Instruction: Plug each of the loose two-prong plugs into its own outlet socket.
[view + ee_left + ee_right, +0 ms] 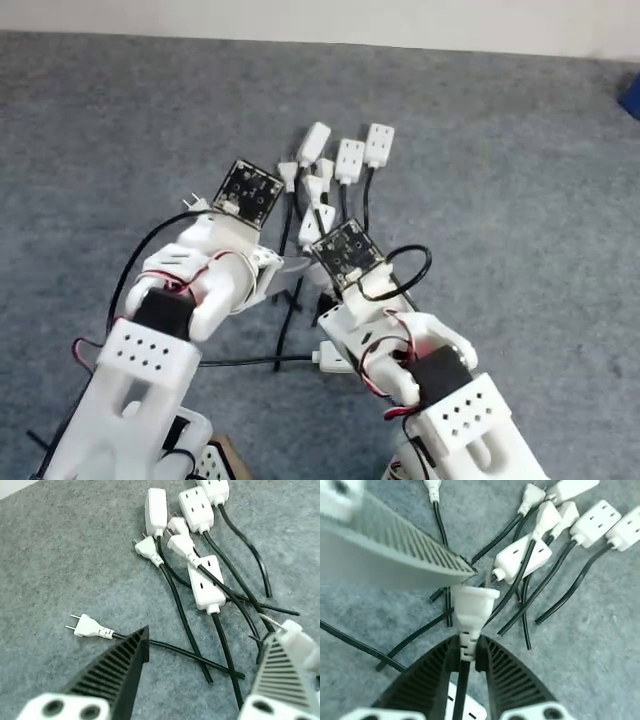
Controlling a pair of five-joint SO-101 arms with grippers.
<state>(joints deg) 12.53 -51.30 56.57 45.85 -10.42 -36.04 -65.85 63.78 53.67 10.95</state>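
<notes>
Left gripper (pixel 207 635) is hovering with jaws spread wide, gripping nothing, over crossed black cords (pixel 186 630). A loose plug (pixel 87 626) is lying on the grey carpet (pixel 60 555), left of the left arm. Right gripper (pixel 467 647) is pinching a white plug (pixel 470 605) by its neck, prongs pointing far, just beside a left-gripper finger (pixel 395 555); cannot tell if touching. Nearest outlet socket (pixel 522 557) is lying farther off, others far right.
</notes>
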